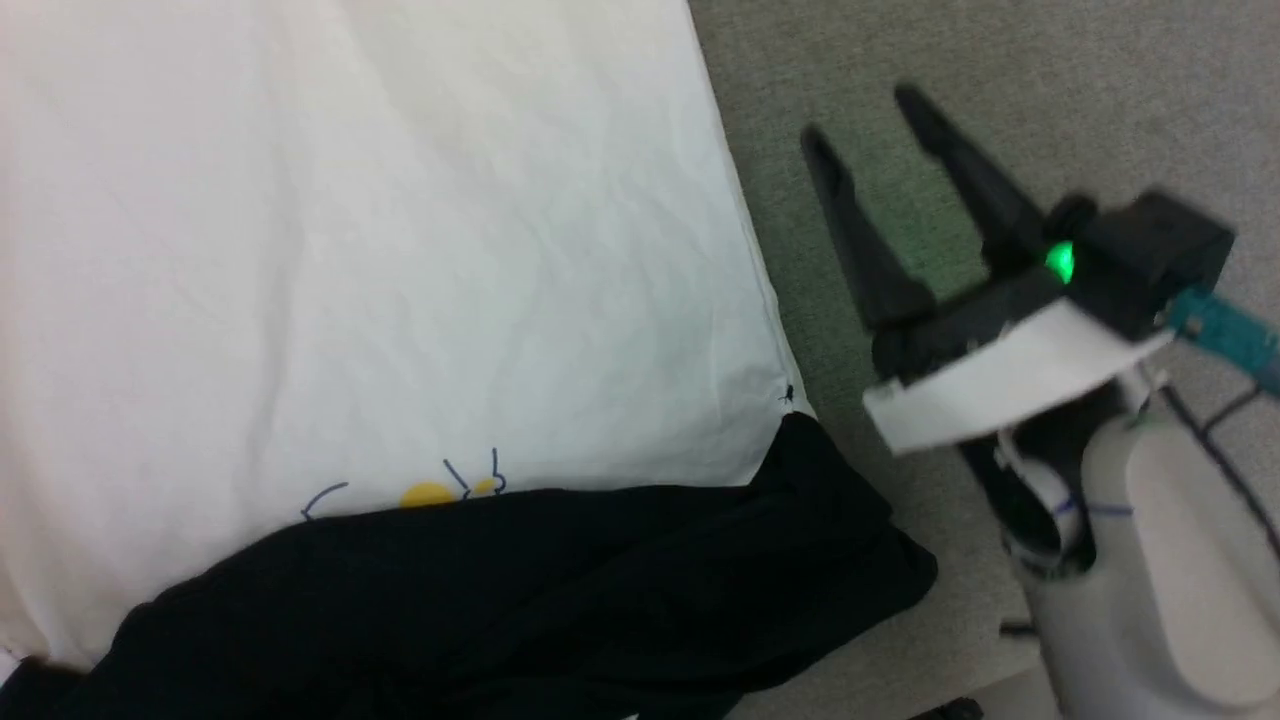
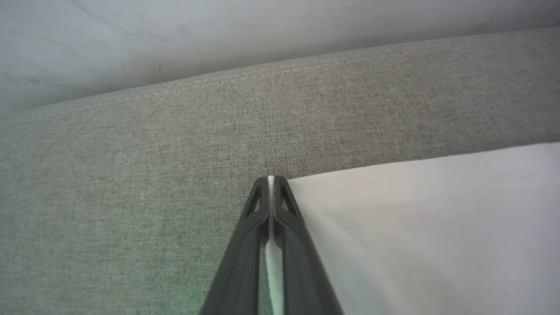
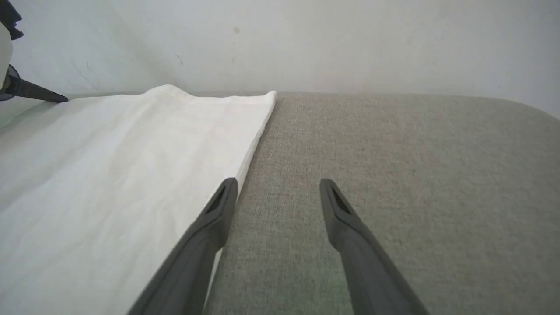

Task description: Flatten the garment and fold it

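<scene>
Head view looks down on the garment (image 1: 400, 250) spread over a grey fabric surface (image 1: 950, 60). Its white body lies mostly flat with light creases. A black sleeve (image 1: 520, 600) is bunched across the near side and covers part of the yellow-and-blue print (image 1: 430, 492). The right gripper (image 1: 860, 120) sits just right of the garment's right edge, over bare grey fabric, with its jaws spread wide and nothing between them.

In the left wrist view the left gripper (image 2: 271, 179) is closed, with a thin strip of white cloth pinched between its fingers. This is at a corner of the garment, near the seam at the far edge of the surface. The right wrist view shows the right gripper (image 3: 278, 183) with one finger at the cloth's right edge and the other over grey fabric. It does not touch the cloth.

The step in hand looks like flattening: taking hold of the white body at both sides so it can be drawn taut. Folding has not begun.

The next move calls for the right gripper to reach forward to the garment's far right corner so its jaws straddle the edge. It should then close on a single fold of cloth opposite the left grip. The bunched sleeve near the robot will need spreading afterwards.
</scene>
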Tool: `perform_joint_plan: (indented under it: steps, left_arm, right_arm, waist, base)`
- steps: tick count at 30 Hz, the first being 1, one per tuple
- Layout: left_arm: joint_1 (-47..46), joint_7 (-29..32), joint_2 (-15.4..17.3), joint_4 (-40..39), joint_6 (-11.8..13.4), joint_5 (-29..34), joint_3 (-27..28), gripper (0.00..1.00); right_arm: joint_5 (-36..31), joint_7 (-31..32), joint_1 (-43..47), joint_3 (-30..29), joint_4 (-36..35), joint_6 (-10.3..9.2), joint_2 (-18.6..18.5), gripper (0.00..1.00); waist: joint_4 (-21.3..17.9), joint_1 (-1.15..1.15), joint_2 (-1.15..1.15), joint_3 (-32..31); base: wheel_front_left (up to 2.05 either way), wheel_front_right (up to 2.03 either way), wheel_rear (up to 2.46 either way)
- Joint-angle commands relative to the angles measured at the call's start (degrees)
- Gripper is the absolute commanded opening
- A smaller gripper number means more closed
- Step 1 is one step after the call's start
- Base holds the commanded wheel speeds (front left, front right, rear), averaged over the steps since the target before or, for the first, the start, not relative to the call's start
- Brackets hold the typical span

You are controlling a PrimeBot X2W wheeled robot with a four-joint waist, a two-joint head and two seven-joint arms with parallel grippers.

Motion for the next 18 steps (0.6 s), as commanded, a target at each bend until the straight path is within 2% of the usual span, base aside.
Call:
perform_joint_plan:
  steps: [1, 4, 7, 13, 18]
  left_arm:
    - [-0.4, -0.6, -0.3, 0.7, -0.6, -0.5, -0.3, 0.00]
    - [-1.3, -2.7, -1.2, 1.6, -1.4, -1.1, -1.1, 0.00]
    - [-2.7, -4.5, -2.0, 2.3, -2.2, -1.5, -2.0, 0.00]
    - [-5.4, -7.9, -3.9, 3.9, -4.0, -2.2, -4.3, 0.00]
    - [-7.0, -10.3, -5.8, 4.8, -4.8, -2.4, -6.3, 0.00]
  right_arm:
    - [-1.2, 0.9, -3.2, -0.2, -0.3, -0.05, 0.2, 1.00]
    - [-0.9, 3.8, -10.1, -0.9, 1.1, -0.05, 0.2, 1.00]
    - [0.6, 7.0, -18.7, -2.3, 5.8, -0.05, 0.2, 1.00]
    - [4.6, 13.8, -34.9, -3.1, 22.6, -0.05, 0.2, 1.00]
    - [5.1, 19.4, -44.4, -2.9, 36.9, -0.05, 0.2, 1.00]
  waist:
    - [0.6, 0.00, 0.00, -0.2]
    - [1.7, 0.00, 0.00, -0.3]
    - [3.0, 0.00, 0.00, -0.3]
    - [6.2, 0.00, 0.00, 0.2]
    - [9.1, 0.00, 0.00, 0.7]
  base:
    - [0.00, 0.00, 0.00]
    - [0.00, 0.00, 0.00]
    - [0.00, 0.00, 0.00]
    - [0.00, 0.00, 0.00]
    - [0.00, 0.00, 0.00]
